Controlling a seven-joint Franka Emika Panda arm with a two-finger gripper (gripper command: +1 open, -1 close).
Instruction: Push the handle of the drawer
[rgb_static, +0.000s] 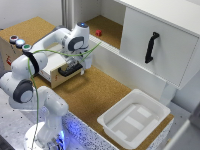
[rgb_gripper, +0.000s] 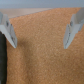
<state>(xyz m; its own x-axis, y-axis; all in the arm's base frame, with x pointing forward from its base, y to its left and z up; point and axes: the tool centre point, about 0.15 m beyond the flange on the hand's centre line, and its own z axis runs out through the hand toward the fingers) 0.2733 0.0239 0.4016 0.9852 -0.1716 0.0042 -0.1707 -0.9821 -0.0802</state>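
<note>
The light-wood drawer stands pulled out of the wooden box, which has coloured buttons on top. The drawer's black handle faces the cork table. My gripper hangs just above and beside the handle, partly hiding it. In the wrist view the gripper is open and empty, with both fingers spread over bare cork. A dark strip at the picture's edge may be the handle; I cannot tell if a finger touches it.
A large white cabinet door with a black handle stands on the exterior view's right. A white plastic tray lies on the cork table in front. A small red block sits at the back. A green cable runs along the arm.
</note>
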